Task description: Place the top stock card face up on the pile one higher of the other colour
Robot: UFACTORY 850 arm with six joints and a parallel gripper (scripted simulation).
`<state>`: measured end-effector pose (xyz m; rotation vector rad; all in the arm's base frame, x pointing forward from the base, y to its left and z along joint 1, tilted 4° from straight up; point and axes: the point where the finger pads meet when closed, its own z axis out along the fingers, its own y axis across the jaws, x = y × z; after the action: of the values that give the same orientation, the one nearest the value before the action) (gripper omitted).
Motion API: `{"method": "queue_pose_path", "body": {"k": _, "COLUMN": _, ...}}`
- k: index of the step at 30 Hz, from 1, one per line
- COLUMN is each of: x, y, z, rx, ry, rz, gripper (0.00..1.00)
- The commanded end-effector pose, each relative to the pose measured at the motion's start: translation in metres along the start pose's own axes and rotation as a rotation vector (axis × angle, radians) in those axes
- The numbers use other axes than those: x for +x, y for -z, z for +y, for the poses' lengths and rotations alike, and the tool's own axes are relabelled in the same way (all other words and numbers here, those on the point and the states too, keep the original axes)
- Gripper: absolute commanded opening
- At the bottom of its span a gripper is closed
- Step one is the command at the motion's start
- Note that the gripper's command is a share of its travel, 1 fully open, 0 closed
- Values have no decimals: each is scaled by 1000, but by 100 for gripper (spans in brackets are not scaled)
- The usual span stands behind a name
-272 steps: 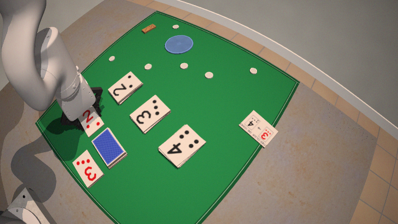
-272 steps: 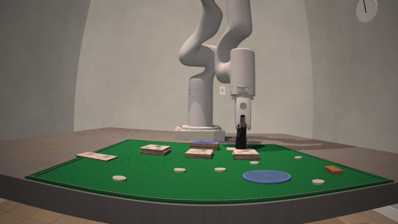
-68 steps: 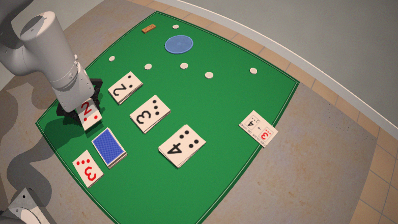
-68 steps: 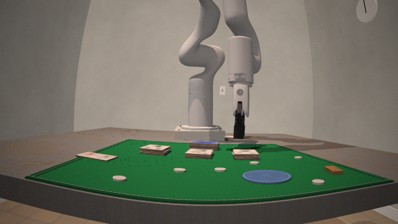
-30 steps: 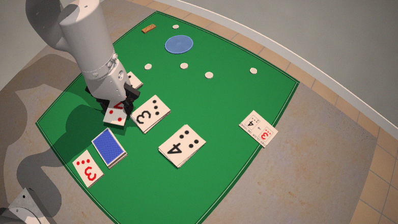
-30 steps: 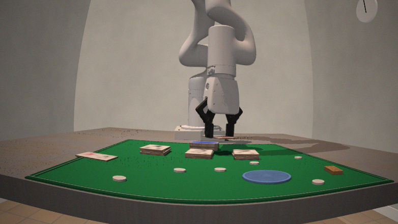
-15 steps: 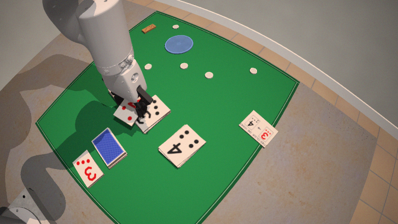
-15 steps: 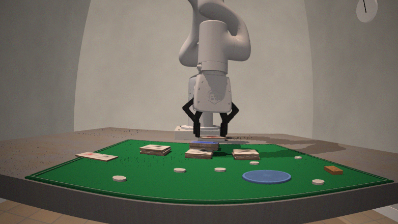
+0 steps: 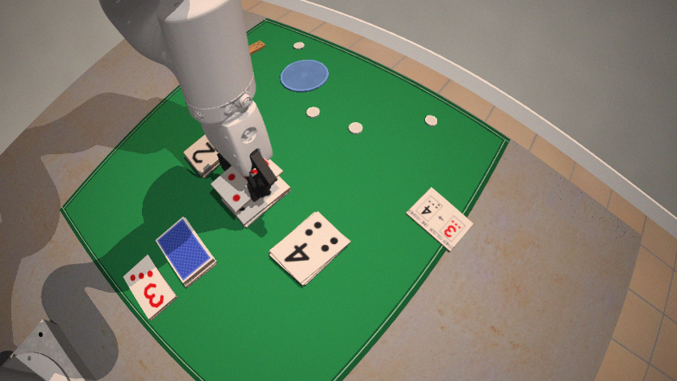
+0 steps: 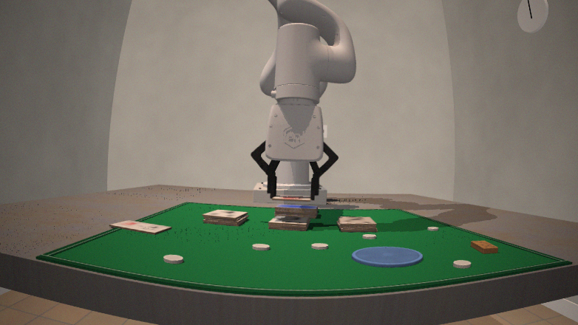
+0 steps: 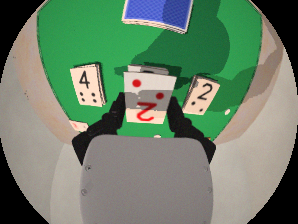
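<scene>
My gripper (image 9: 249, 184) (image 10: 293, 195) (image 11: 147, 101) is shut on a face-up red 2 card (image 9: 230, 187) (image 11: 150, 94), gripping it by its side edges. It holds the card level a little above the middle pile (image 9: 268, 201) (image 10: 289, 222), whose top card is mostly hidden under it. The black 2 pile (image 9: 203, 154) (image 10: 356, 223) (image 11: 202, 94) lies on one side and the black 4 pile (image 9: 307, 246) (image 10: 225, 216) (image 11: 88, 84) on the other. The blue-backed stock (image 9: 184, 248) (image 10: 296, 207) (image 11: 158, 8) and the red 3 waste card (image 9: 150, 287) lie near the arm's base.
On the green card cloth (image 9: 378, 189) (image 10: 226, 258) lie a blue disc (image 9: 304, 74) (image 10: 386, 255), several white chips (image 9: 312, 112) (image 10: 260, 246), a small orange block (image 9: 256, 46) (image 10: 483, 246) and a rule card (image 9: 440, 217) (image 10: 140, 227) at the cloth's edge.
</scene>
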<state>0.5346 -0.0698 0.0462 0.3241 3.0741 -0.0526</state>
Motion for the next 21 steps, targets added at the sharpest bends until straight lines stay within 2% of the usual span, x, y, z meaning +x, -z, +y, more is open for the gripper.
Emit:
{"method": "queue_pose_path", "body": {"k": 1, "x": -4, "y": 1, "z": -3, "rx": 0, "ry": -38, "rz": -2, "gripper": 53}}
{"method": "queue_pose_path", "body": {"k": 21, "x": -5, "y": 1, "z": -3, "rx": 0, "ry": -45, "rz": -2, "gripper": 53}}
